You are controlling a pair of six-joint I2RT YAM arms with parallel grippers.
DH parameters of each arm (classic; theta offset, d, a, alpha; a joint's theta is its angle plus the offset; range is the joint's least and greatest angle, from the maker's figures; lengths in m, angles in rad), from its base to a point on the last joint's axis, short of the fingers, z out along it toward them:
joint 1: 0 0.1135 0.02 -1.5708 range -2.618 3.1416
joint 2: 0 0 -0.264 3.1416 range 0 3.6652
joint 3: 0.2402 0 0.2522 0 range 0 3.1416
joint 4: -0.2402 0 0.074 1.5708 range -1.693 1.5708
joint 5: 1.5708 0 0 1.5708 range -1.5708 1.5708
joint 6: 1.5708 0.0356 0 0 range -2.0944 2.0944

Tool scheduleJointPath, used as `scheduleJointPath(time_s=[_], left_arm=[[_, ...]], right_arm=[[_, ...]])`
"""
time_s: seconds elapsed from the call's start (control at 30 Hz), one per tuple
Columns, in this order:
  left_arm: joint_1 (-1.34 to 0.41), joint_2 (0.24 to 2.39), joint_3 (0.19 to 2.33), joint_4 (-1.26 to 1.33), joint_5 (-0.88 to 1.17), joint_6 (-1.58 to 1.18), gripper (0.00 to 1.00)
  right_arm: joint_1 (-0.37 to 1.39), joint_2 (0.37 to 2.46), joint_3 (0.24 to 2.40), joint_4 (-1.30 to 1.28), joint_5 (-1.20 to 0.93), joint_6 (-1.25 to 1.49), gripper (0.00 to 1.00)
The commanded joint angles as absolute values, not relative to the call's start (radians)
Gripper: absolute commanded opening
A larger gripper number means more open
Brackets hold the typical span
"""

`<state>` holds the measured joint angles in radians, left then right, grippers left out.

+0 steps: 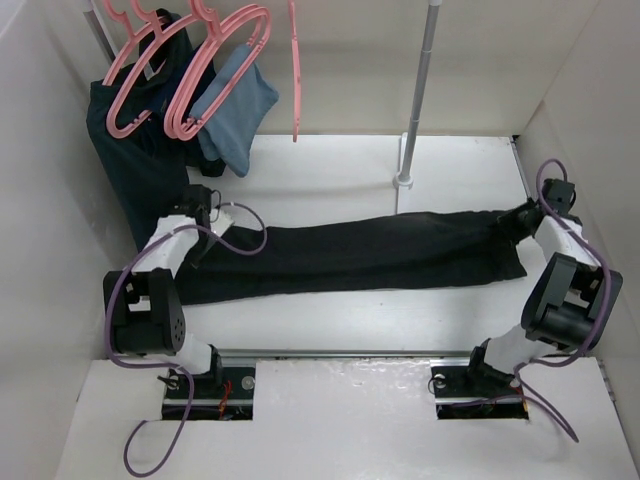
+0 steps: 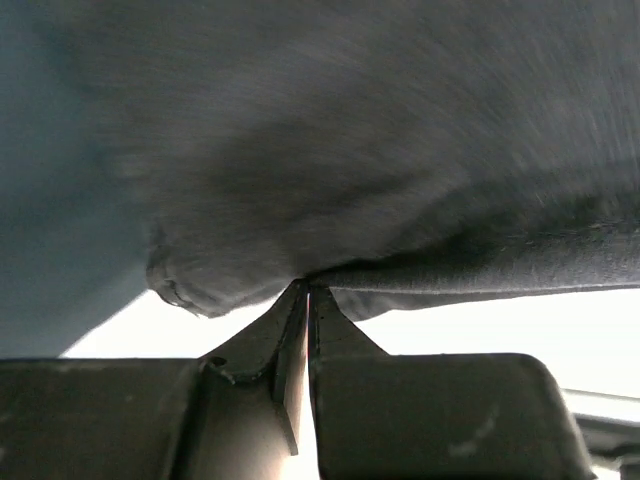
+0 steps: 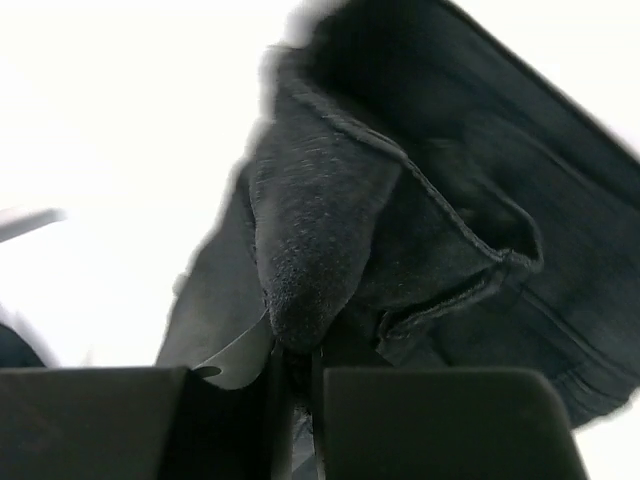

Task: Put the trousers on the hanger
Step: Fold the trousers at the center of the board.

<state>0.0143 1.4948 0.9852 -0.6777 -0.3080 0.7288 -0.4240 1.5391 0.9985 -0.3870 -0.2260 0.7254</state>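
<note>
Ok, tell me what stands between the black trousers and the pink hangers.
Dark and blue hanging clothes do: they and some bare white table separate the long black fabric trousers from the thin pink plastic hangers. The grey metal pole stands off to the side.

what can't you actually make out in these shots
- Top view: whatever the pink hangers hang from lies past the upper edge.
- Top view: fingertips of the right gripper, hidden beneath its own wrist.
- Left wrist view: blurred trousers fill most of the frame, hiding everything behind.
- Right wrist view: bunched cloth covers the jaws' gap.
</note>
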Motion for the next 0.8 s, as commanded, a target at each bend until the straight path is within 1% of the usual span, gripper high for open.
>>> scheduleJointPath(time_s=[0.0, 0.07, 0.1, 0.13, 0.17, 0.2, 0.23, 0.27, 0.3, 0.37, 0.4, 0.43, 0.5, 0.53, 0.57, 0.6, 0.67, 0.7, 0.73, 0.77], left_arm=[[0.035, 1.474, 1.133, -0.676, -0.230, 0.663, 0.00], [0.046, 1.462, 1.213, -0.649, -0.230, 0.652, 0.00], [0.046, 1.453, 1.235, -0.649, -0.230, 0.652, 0.00], [0.046, 1.439, 1.252, -0.634, -0.241, 0.652, 0.00], [0.055, 1.439, 1.276, -0.615, -0.267, 0.652, 0.00], [0.055, 1.427, 1.276, -0.606, -0.282, 0.652, 0.00], [0.066, 1.413, 1.287, -0.606, -0.296, 0.652, 0.00], [0.066, 1.413, 1.287, -0.597, -0.305, 0.652, 0.00], [0.066, 1.404, 1.267, -0.609, -0.305, 0.661, 0.00], [0.066, 1.404, 1.220, -0.636, -0.284, 0.693, 0.00], [0.066, 1.391, 1.145, -0.649, -0.269, 0.725, 0.00], [0.066, 1.391, 1.100, -0.649, -0.268, 0.726, 0.00], [0.066, 1.368, 1.010, -0.649, -0.307, 0.750, 0.00], [0.066, 1.368, 0.923, -0.649, -0.319, 0.759, 0.00], [0.066, 1.368, 0.882, -0.640, -0.331, 0.759, 0.00], [0.066, 1.379, 0.847, -0.640, -0.331, 0.759, 0.00], [0.066, 1.388, 0.769, -0.640, -0.356, 0.770, 0.00], [0.057, 1.414, 0.752, -0.640, -0.356, 0.761, 0.00], [0.057, 1.423, 0.741, -0.629, -0.367, 0.761, 0.00], [0.057, 1.424, 0.741, -0.629, -0.367, 0.746, 0.00]], right_arm=[[-0.391, 1.528, 1.222, -0.348, -0.203, 0.524, 0.00], [-0.347, 1.513, 1.297, -0.357, -0.166, 0.425, 0.00], [-0.335, 1.470, 1.319, -0.329, -0.166, 0.340, 0.00], [-0.334, 1.438, 1.310, -0.296, -0.166, 0.310, 0.00], [-0.325, 1.401, 1.283, -0.251, -0.199, 0.289, 0.00], [-0.325, 1.363, 1.206, -0.208, -0.199, 0.275, 0.00], [-0.325, 1.288, 1.165, -0.136, -0.199, 0.264, 0.00], [-0.325, 1.255, 1.123, -0.108, -0.180, 0.264, 0.00], [-0.325, 1.229, 1.038, -0.086, -0.157, 0.274, 0.00], [-0.336, 1.175, 0.953, -0.058, -0.097, 0.357, 0.00], [-0.366, 1.157, 0.877, -0.067, -0.051, 0.441, 0.00], [-0.382, 1.157, 0.835, -0.067, -0.038, 0.442, 0.00], [-0.416, 1.134, 0.757, -0.078, -0.038, 0.579, 0.01], [-0.445, 1.134, 0.696, -0.078, -0.050, 0.622, 0.10], [-0.445, 1.134, 0.672, -0.096, -0.063, 0.658, 0.45], [-0.455, 1.164, 0.657, -0.107, -0.074, 0.708, 0.59], [-0.465, 1.210, 0.657, -0.159, -0.080, 0.735, 0.72], [-0.465, 1.260, 0.675, -0.234, -0.059, 0.770, 0.85], [-0.465, 1.284, 0.686, -0.264, -0.037, 0.781, 0.90], [-0.489, 1.304, 0.696, -0.278, -0.025, 0.781, 0.92]])
